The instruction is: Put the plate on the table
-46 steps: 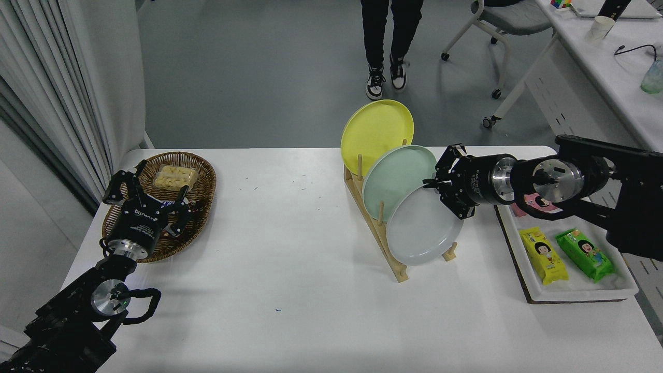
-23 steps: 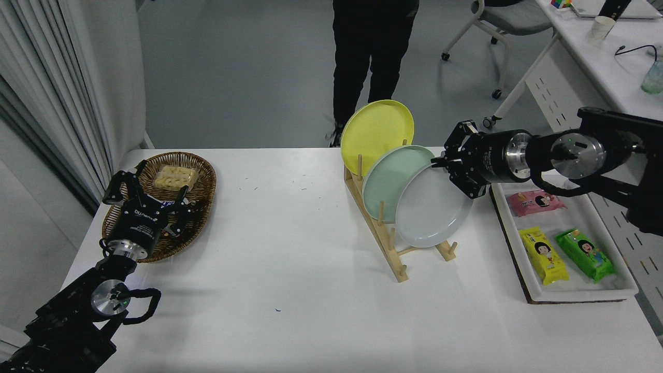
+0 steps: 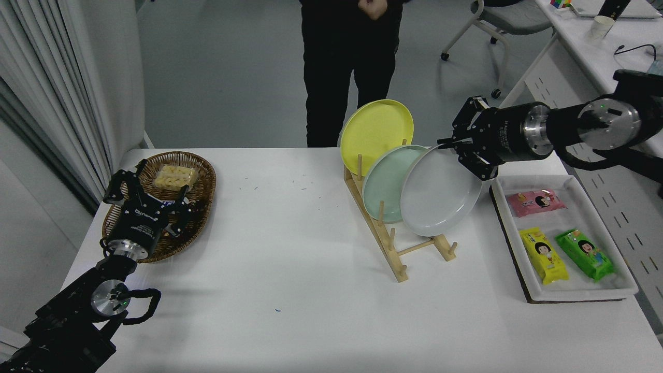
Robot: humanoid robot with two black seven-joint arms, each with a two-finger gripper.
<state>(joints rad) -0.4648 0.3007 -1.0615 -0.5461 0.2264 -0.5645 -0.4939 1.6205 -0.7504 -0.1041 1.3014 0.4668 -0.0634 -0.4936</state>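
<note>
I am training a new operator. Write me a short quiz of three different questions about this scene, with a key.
1. True or false: the grey plate rests in the rack.
2. Which plate is farthest from the camera? A yellow, B green, C grey.
3. Fill in: the left hand hangs over the ____.

Key:
1. False. The right hand grips its upper rim and it hangs clear of the rack.
2. A, the yellow plate; the green plate is next.
3. Basket.
</note>
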